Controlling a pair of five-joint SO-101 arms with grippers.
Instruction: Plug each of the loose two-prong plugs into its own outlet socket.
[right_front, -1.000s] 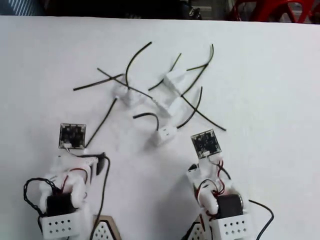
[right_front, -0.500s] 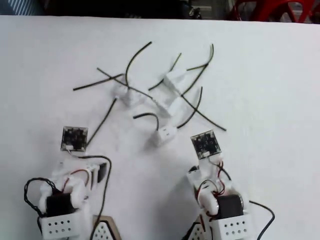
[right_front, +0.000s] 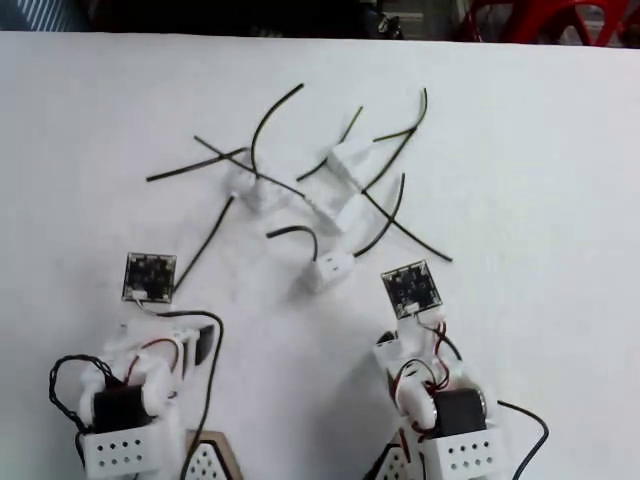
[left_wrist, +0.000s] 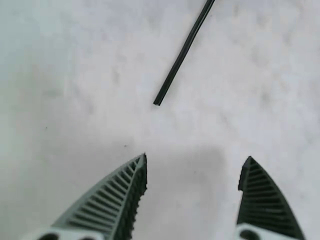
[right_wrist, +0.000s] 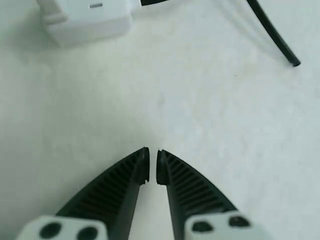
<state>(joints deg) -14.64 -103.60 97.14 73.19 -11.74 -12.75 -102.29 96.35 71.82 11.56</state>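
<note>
— So, is there any writing worth reading on these parts?

— Just a short grey dash on top of the white block (right_wrist: 87, 20) in the right wrist view. It is a mark, not letters I can make out.

— Where do the plugs and sockets lie?

— From the high view, a cluster of white pieces (right_front: 340, 185) sits mid-table (right_front: 540, 150), tangled with black cords (right_front: 265, 125). The white block lies a little apart from the cluster, on the side toward the right arm (right_front: 440, 405). From up there I cannot tell plugs from sockets.

— And what do the wrist views add?

— The fingers. The left gripper (left_wrist: 195, 160) is spread wide over the table and holds nothing, with a cut cord end (left_wrist: 159, 101) just ahead of it. The right gripper (right_wrist: 152, 152) is pinched down to a sliver and also holds nothing. The white block lies ahead of it, apart, and another cord tip (right_wrist: 295, 62) lies off to one side.

— And the arms from above?

— The left arm (right_front: 125, 400) and the right arm sit at the near edge. Each carries a small dark square board (right_front: 150, 277) at its front, which covers the fingers from that angle.
</note>
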